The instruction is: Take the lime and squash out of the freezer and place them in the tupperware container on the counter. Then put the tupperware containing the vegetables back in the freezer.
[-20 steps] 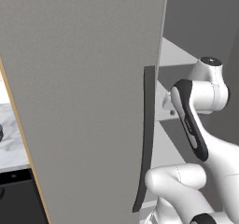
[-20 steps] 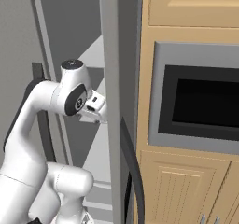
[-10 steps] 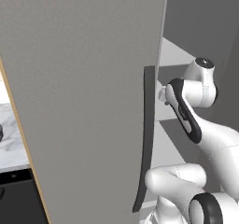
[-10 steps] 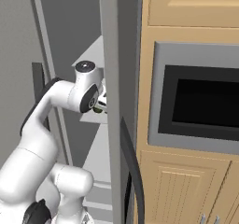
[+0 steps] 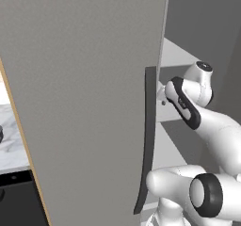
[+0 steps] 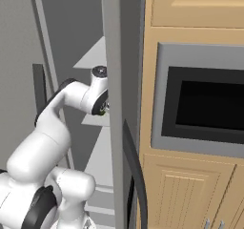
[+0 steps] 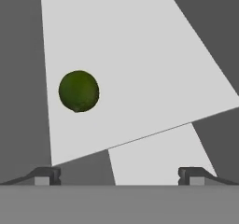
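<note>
The arm had been reached further into the freezer (image 5: 94, 79), towards its pale shelves. In the hand view, the round, dark green lime (image 7: 79, 91) was seen lying on a flat pale shelf (image 7: 140, 55). The gripper (image 7: 120, 174) was spread wide, with nothing held.

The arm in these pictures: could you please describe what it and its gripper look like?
The arm is glossy white, built of rounded tubular links with dark grey to black bands and round caps at the joints. The gripper ends in two small dark grey, blocky fingertips. No cables are visible.
</note>
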